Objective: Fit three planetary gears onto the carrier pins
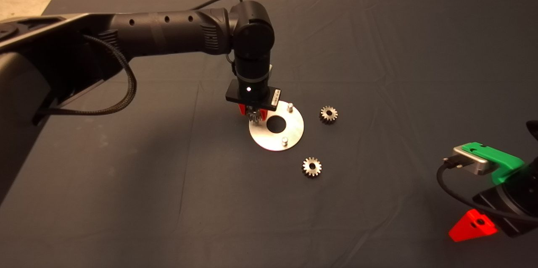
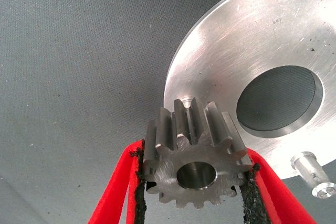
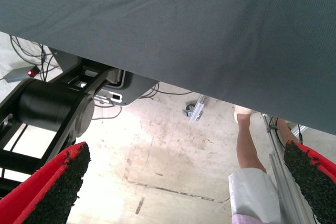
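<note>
My left gripper (image 1: 253,113) is shut on one planetary gear (image 2: 194,156), a grey toothed wheel with a round centre hole, clamped between the red fingers (image 2: 121,187). It hangs over the left rim of the shiny carrier disc (image 1: 294,127). Two carrier pins (image 1: 289,107) (image 1: 284,140) stand bare on the disc, and one of them also shows in the left wrist view (image 2: 315,174). The third pin is hidden under the gripper. Two more gears lie flat on the mat, one (image 1: 328,114) right of the disc and one (image 1: 311,167) in front of it.
My right gripper (image 1: 473,226) is parked at the lower right edge of the mat, fingers apart. The right wrist view looks past the mat's edge to the floor, with a person's leg (image 3: 247,150), cables and the robot base (image 3: 52,108).
</note>
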Robot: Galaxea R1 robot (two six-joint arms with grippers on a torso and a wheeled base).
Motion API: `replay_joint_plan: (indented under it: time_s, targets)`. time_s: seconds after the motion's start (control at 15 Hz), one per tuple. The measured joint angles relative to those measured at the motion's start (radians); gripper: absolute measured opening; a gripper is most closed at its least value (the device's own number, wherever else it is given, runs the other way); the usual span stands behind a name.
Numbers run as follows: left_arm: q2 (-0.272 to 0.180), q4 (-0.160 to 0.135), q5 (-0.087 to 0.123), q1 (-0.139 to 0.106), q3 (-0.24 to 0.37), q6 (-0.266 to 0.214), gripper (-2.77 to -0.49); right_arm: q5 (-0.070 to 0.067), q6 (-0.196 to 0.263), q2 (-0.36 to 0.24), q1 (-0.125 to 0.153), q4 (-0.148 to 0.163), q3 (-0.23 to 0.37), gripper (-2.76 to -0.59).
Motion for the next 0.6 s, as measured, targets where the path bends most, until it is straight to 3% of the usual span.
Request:
replay_joint_plan:
  time_s: [0.6]
  targets:
    - [0.0,0.004,0.0,0.001,0.006,0.0,-2.31,0.0,0.0,0.0,0.0,0.0,0.0,-0.61]
